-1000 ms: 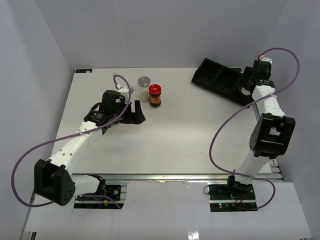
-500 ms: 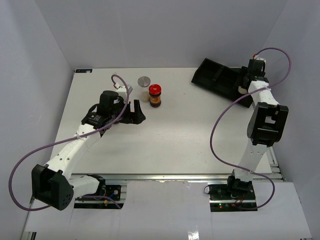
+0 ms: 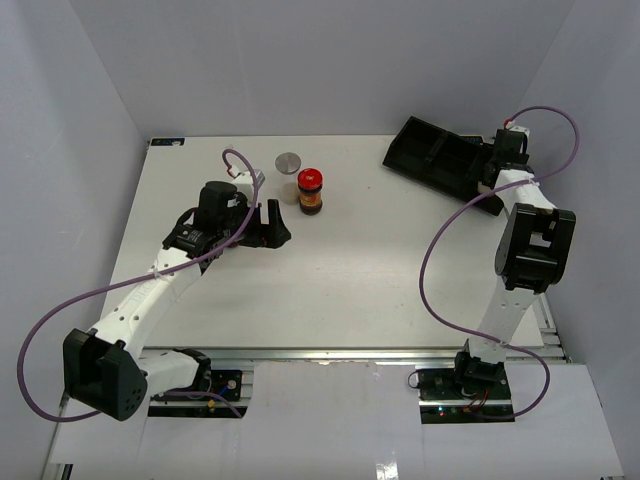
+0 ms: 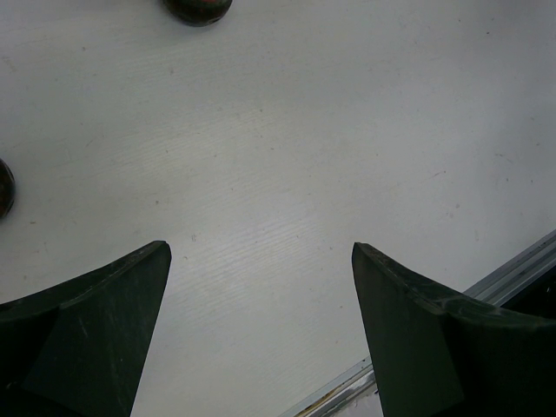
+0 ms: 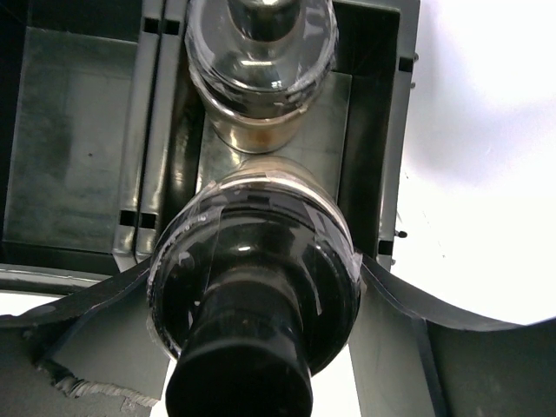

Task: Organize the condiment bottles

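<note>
No text legible, nowhere — labels unreadable

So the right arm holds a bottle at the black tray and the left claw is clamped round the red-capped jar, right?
Not quite. The left gripper is open and empty: the left wrist view shows bare table between its jaws, the red-capped jar standing apart. The right gripper does hold a black-topped bottle at the black tray.

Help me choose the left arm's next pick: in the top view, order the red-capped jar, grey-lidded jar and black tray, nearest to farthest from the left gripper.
From the left gripper:
1. Red-capped jar, just ahead to its right.
2. Grey-lidded jar, behind that, nearer the far edge.
3. Black tray, far right corner.
</note>
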